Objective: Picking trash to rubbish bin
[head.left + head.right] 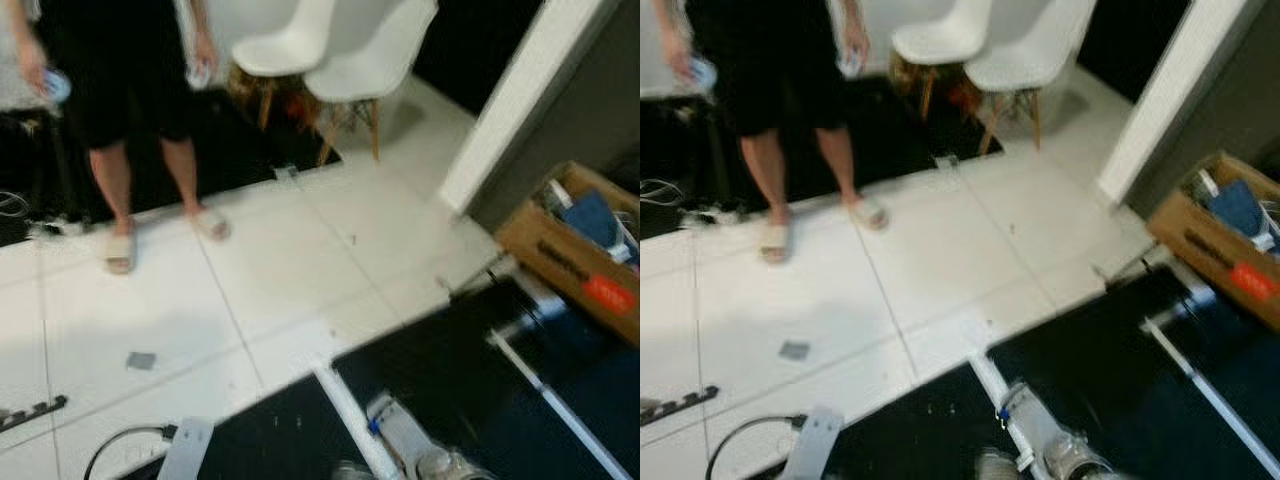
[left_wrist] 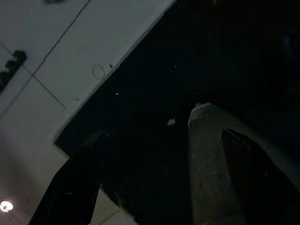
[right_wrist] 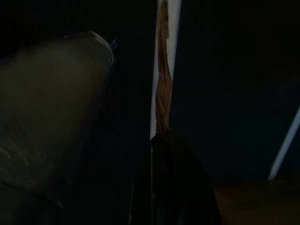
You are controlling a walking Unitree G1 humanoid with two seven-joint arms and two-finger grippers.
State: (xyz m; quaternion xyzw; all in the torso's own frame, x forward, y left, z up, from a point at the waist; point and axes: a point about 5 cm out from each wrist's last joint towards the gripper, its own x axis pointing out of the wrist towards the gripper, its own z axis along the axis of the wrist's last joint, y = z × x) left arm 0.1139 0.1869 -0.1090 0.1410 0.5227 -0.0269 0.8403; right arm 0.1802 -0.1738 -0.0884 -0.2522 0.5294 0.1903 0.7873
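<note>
White tile floor (image 1: 300,260) ahead, bordered by black mats (image 1: 450,380) at 5 to 6 o'clock and a further dark area at 11 o'clock; head views blurred

Task relation:
- Trash: brown piece held in the right gripper; also a small grey scrap (image 1: 141,360), flat on bare tile at roughly 10 o'clock, well apart from both arms
- Scrap's outline near square; no usable long axis, so no preferred finger alignment, judged from the blurred view
- Left gripper (image 2: 159,140) judged the nearer: hanging low over the mat edge, tile just beyond, fingers (image 2: 75,187) spread apart and holding nothing
- Right gripper (image 3: 140,154) in deep shade beside a pale strip; fingers closed on the brown trash
- Next move, as a judgement: turn right toward the cardboard box, carrying the brown trash in the right gripper

Surroundings:
- Person (image 1: 130,80) standing at 11 o'clock in pale sandals, an object in each hand; keep clearance
- Two white chairs (image 1: 340,50) at 12 to 1 o'clock
- Cardboard box (image 1: 570,250) at 3 o'clock, mixed items inside; possible drop point, not confirmed as the bin
- Power strip (image 1: 30,412) and cable (image 1: 120,445) at 8 o'clock, near the scrap: snag risk
</note>
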